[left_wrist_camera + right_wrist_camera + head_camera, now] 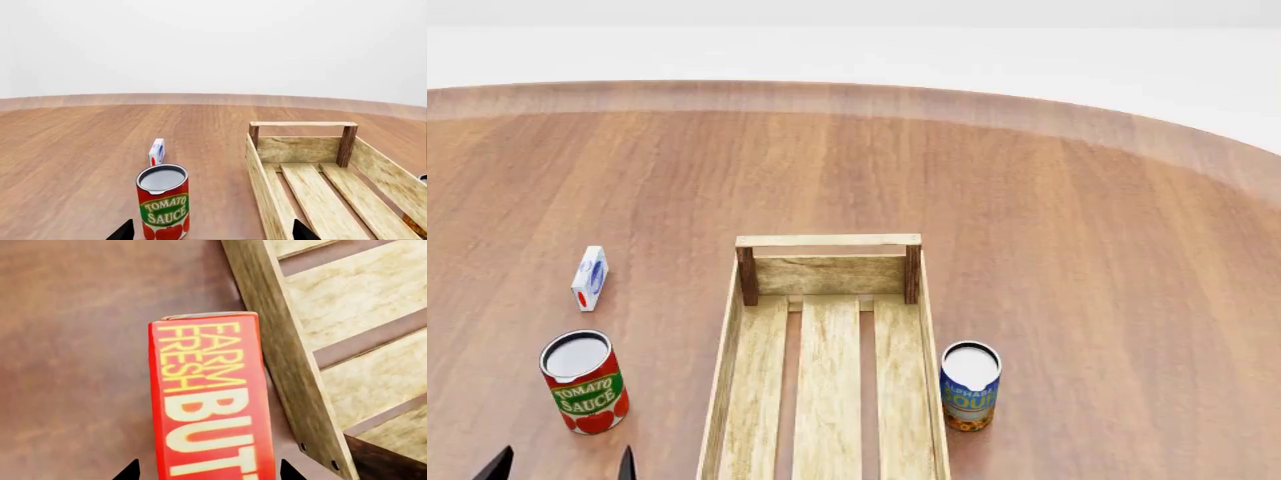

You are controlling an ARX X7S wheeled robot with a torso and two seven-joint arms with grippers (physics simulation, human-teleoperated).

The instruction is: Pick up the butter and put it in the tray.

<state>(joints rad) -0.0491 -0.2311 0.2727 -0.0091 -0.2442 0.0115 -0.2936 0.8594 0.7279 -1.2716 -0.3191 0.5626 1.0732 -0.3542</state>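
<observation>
The butter (210, 400), a red carton lettered "FARM FRESH BUTTER" in yellow and white, shows only in the right wrist view. It lies on the wooden table close beside the tray's side rail (287, 365), outside it. My right gripper (208, 471) is open, one fingertip on each side of the carton with a gap at both. The tray (827, 241) is a long light-wood crate in the middle of the head view, its slats bare, and it also appears in the left wrist view as the tray (303, 124). My left gripper (561, 466) (212, 231) stands open with nothing in it, at the near left.
A tomato sauce can (585, 385) (163, 202) stands just ahead of the left gripper. Behind it is a small white-blue-red carton (589, 277) (156, 151). A blue can (969, 385) stands against the tray's right side. The round table's far edge (988, 103) curves behind.
</observation>
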